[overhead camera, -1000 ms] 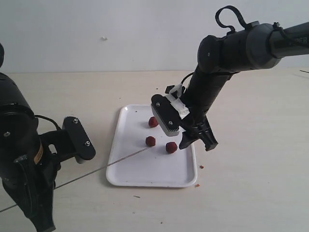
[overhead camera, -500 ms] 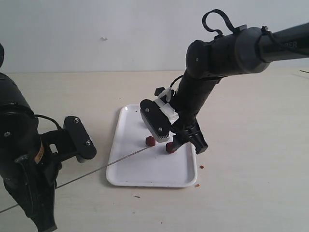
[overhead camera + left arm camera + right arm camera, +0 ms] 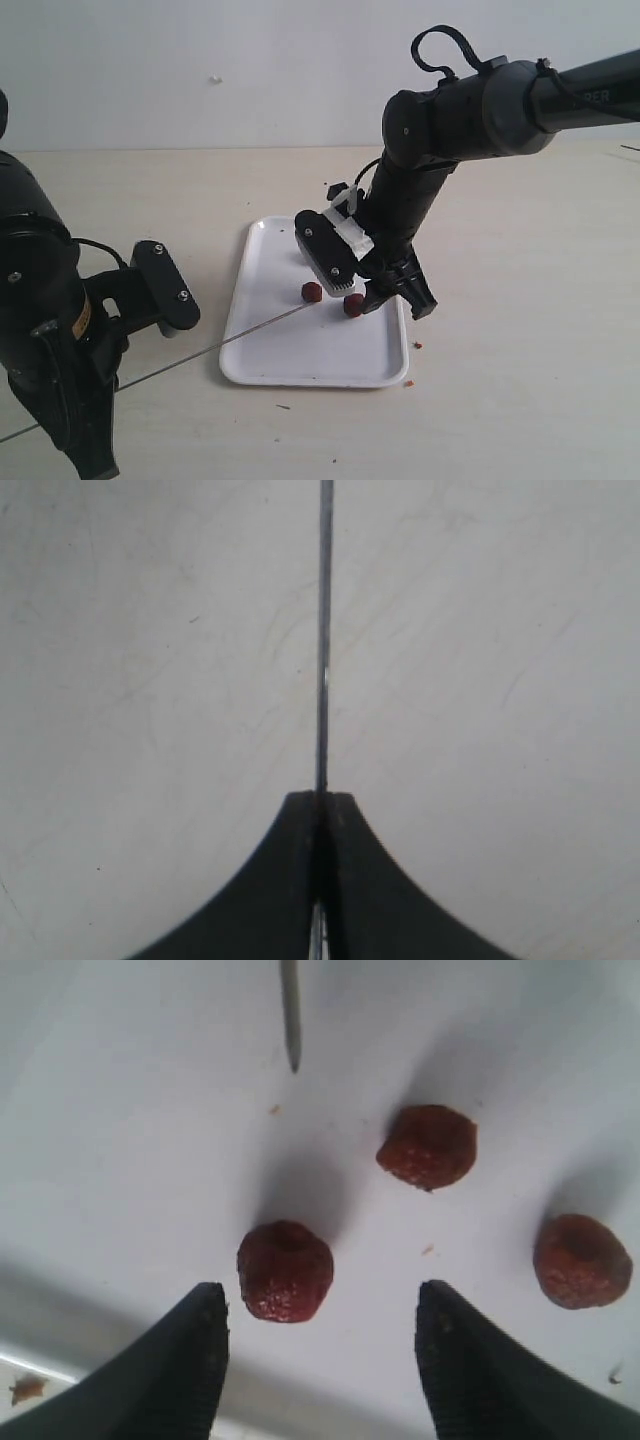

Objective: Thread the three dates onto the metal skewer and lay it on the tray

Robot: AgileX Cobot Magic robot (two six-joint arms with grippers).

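Observation:
The white tray (image 3: 262,350) lies mid-table. Two dates show in the exterior view, one (image 3: 312,291) by the skewer's tip and one (image 3: 353,305) beside my right gripper (image 3: 395,303); the arm hides the third. The right wrist view has all three dates (image 3: 285,1270) (image 3: 428,1146) (image 3: 581,1260) on the tray (image 3: 120,1160). My right gripper (image 3: 322,1290) is open and low over it, with the nearest date just ahead of its fingertips, nearer one finger. The skewer (image 3: 200,350) slants onto the tray, its tip (image 3: 290,1020) bare. My left gripper (image 3: 320,800) is shut on the skewer (image 3: 322,630).
Brown crumbs lie on the table off the tray's right edge (image 3: 418,345) and near its front corner (image 3: 407,382), with another crumb (image 3: 25,1388) just outside the rim. The left arm's bulk (image 3: 40,330) fills the front left.
My right gripper has come down and moved left over the tray to the dates, and now hides the far date. The left arm and skewer have held still.

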